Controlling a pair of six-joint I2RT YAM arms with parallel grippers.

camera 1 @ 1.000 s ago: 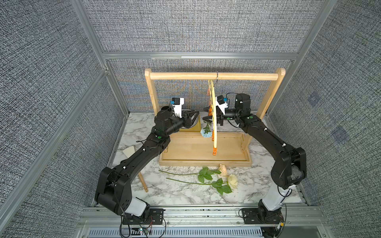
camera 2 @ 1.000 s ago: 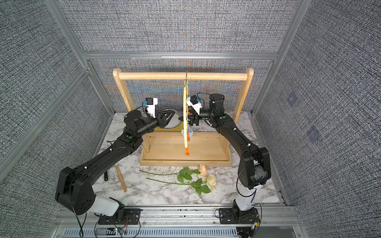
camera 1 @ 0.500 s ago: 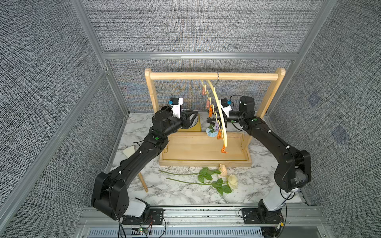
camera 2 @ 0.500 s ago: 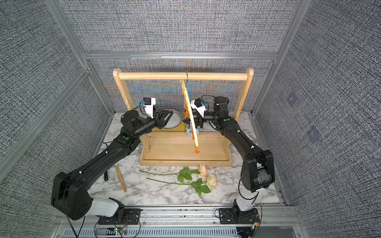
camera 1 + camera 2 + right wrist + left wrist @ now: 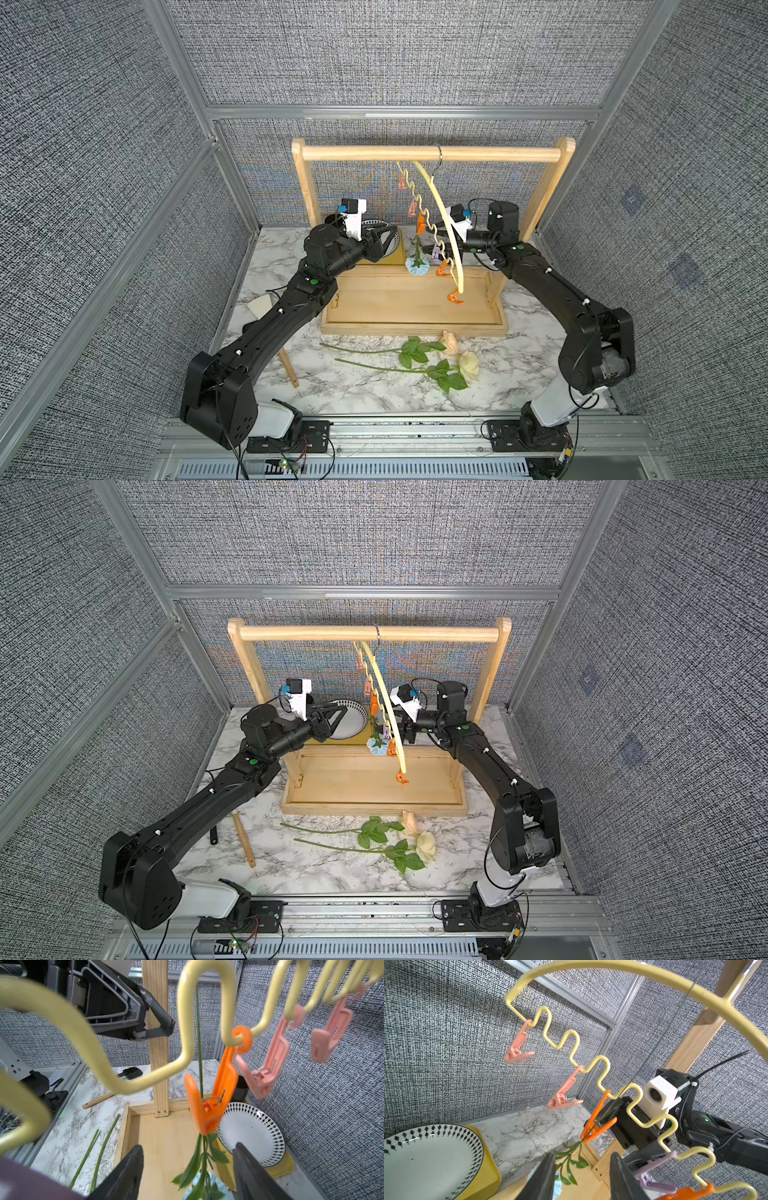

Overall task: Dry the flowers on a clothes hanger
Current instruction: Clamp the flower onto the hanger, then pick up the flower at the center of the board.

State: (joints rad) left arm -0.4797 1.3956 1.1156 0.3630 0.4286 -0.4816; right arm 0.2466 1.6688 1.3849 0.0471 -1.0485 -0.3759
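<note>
The pale yellow clothes hanger hangs by its hook from the rack's top bar, turned at a slant. An orange clip on its wavy bar pinches the stem of the light blue flower, which hangs head down. Two rose stems lie on the marble in front of the rack, with a cream head and a peach head. My left gripper stands open, left of the hung flower. My right gripper is open on the hanger's other side, next to a lilac clip.
The wooden rack stands on its tray base. A patterned plate rests on a yellow block behind the left gripper. A spatula with a wooden handle and a pale head lies at the left. Several pink and orange clips hang unused.
Both grippers have opened wider and drawn apart from the hanger. The hanger has swung round from edge-on to a slant, its lower end moving right.
</note>
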